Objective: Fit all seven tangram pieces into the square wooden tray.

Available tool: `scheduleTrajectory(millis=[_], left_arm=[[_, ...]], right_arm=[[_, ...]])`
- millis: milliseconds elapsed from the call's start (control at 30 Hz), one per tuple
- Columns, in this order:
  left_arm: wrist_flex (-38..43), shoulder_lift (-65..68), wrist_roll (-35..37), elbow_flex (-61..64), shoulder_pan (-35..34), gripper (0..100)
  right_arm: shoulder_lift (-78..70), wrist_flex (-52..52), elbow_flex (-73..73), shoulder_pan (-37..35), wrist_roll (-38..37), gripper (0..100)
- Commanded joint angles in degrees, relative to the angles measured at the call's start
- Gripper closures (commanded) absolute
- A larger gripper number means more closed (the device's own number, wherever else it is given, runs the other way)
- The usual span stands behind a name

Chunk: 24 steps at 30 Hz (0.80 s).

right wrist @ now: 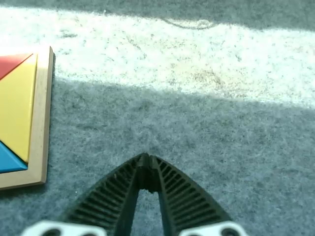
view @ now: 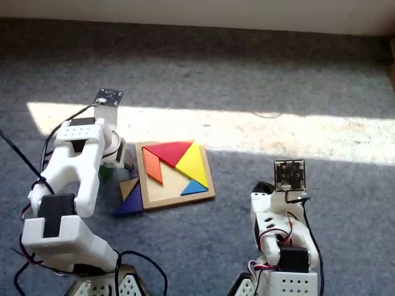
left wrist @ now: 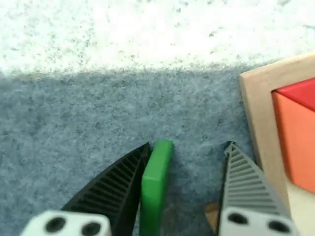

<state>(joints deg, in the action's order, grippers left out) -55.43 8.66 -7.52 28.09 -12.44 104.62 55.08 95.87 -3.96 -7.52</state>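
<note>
Four pieces lie in the tray (view: pixel 162 192): a red triangle (view: pixel 168 150) along its far edge, a yellow triangle (view: pixel 193 164) against the right edge, an orange parallelogram (view: pixel 152 166) by the left edge and a small blue triangle (view: pixel 194 187) at the near right corner. Pale bare wood shows across the near left part. The tray sits about mid-carpet (view: pixel 216 246), at the near edge of a sunlit band (view: pixel 278 129). Two more pieces, a brown triangle (view: pixel 128 187) and a purple triangle (view: pixel 131 203), lie on the carpet just beside the tray's left edge, by its near left corner.

That layout comes from the high view. The left wrist view adds what the arm covers from above: a green piece (left wrist: pixel 156 182) stands on edge, flat against the black finger (left wrist: pixel 118 182) of the left gripper (left wrist: pixel 188 145). Its claw is apart, the grey finger (left wrist: pixel 243 182) clear of the piece and close to the tray's left rim. The right wrist view shows the right gripper (right wrist: pixel 146 162) with its claw together, over carpet well right of the tray.
</note>
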Motion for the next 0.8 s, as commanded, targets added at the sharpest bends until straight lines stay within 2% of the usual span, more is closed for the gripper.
scheduleTrajectory(millis=[0, 333, 433, 600, 767], left_arm=[[-2.3, -0.1, 0.5, -2.0, -0.5, 83], [-3.4, -0.7, -2.1, -2.0, -0.5, 86], [-4.2, -0.8, -2.3, -2.7, -0.5, 92], [-9.8, -5.1, -2.3, -5.6, 0.9, 99], [-15.0, -13.7, -2.3, -5.5, 5.6, 99]], right_arm=[[0.6, -1.7, 8.7, 0.5, -0.5, 98.9], [0.6, -1.7, 8.7, 0.5, -0.5, 98.9], [0.6, -1.7, 8.7, 0.5, -0.5, 98.9], [0.6, -1.7, 8.7, 0.5, -0.5, 98.9], [0.6, -1.7, 8.7, 0.5, -0.5, 98.9]])
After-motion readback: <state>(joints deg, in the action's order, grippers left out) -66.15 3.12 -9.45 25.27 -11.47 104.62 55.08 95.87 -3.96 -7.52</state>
